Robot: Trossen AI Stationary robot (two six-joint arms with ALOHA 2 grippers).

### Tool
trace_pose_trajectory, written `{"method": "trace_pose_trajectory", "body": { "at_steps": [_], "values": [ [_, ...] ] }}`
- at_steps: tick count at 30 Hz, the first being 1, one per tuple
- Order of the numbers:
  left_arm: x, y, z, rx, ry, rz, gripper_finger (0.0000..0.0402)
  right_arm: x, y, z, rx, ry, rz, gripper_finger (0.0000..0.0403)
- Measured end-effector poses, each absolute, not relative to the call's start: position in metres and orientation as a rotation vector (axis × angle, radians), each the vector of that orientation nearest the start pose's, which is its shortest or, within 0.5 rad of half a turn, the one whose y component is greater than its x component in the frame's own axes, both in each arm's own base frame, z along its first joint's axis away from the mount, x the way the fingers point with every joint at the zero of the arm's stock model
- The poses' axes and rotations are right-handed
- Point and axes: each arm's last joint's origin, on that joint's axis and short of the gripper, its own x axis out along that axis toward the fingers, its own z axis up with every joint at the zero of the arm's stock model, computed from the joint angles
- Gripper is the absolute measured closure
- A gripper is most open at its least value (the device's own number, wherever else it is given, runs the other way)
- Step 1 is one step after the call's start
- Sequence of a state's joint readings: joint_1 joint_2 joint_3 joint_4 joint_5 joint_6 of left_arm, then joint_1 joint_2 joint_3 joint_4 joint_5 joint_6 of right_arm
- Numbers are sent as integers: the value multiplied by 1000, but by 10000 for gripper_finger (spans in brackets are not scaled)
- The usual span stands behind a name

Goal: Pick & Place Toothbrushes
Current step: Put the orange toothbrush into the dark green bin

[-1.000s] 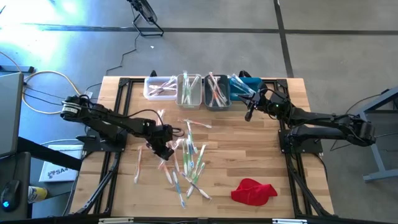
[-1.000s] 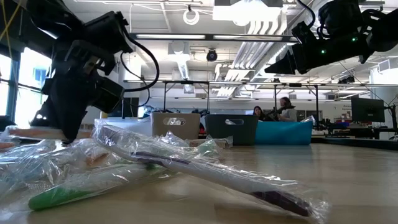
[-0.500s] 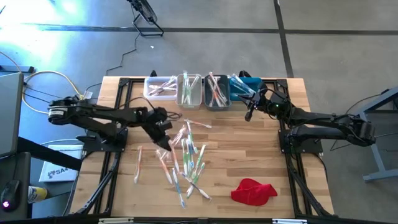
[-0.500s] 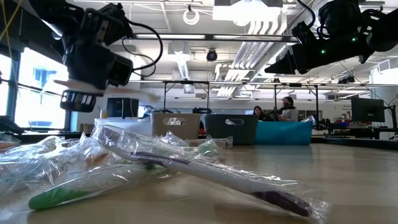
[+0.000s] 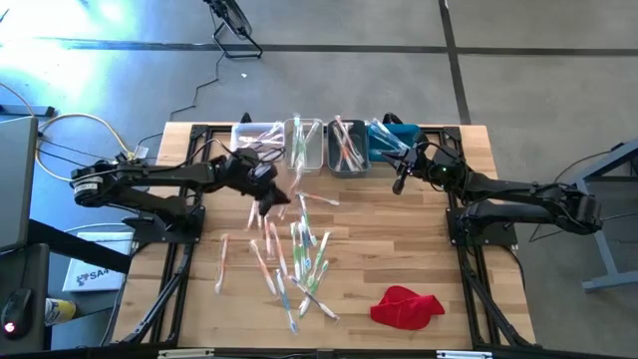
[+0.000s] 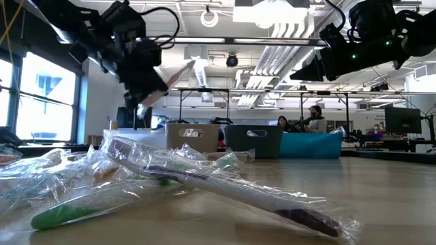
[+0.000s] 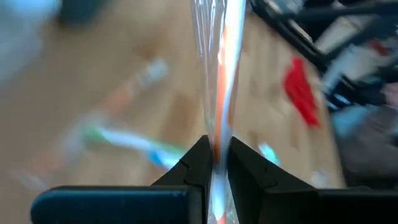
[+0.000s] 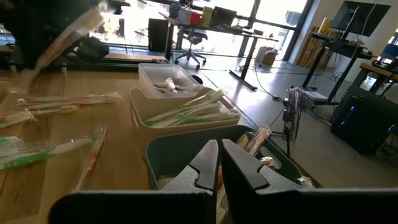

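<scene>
Wood, crinkly film, matt plastic and cloth

The desk (image 5: 399,239) is pale wood in planks, smooth with a soft sheen. The toothbrushes (image 6: 204,178) lie in clear, glossy, crinkled plastic wrappers; the one in the left hand (image 7: 214,163) has an orange plastic handle under shiny film. The bins (image 8: 186,124) look like smooth matt plastic. The red cloth (image 5: 407,306) is soft and rumpled. Both hands, the right hand (image 8: 219,163) too, are dark matt plastic or metal.

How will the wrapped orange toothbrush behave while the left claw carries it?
The thin orange-handled toothbrush in clear wrapper probably stays stiff, jutting straight from the left claw. Its glossy film likely makes it slippery. It seems light.
</scene>
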State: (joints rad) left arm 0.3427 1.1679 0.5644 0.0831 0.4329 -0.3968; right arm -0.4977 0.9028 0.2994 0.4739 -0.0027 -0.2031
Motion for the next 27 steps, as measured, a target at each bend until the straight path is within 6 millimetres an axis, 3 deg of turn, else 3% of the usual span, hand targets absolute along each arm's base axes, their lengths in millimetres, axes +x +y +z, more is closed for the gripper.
{"method": "trace_pose_trajectory", "body": {
  "at_steps": [6, 10, 16, 27],
  "values": [
    [235, 70, 220, -324, 338, 188, 362, 165, -90, 209, -166, 176, -480, 391],
    [242, 74, 220, -257, 263, 290, 362, 165, -90, 209, -143, 170, -481, 391],
    [252, 77, 215, -258, 272, 296, 362, 166, -90, 210, -146, 156, -483, 391],
    [291, 93, 252, -135, 292, 261, 362, 166, -90, 212, -101, 128, -487, 391]
  ]
}}
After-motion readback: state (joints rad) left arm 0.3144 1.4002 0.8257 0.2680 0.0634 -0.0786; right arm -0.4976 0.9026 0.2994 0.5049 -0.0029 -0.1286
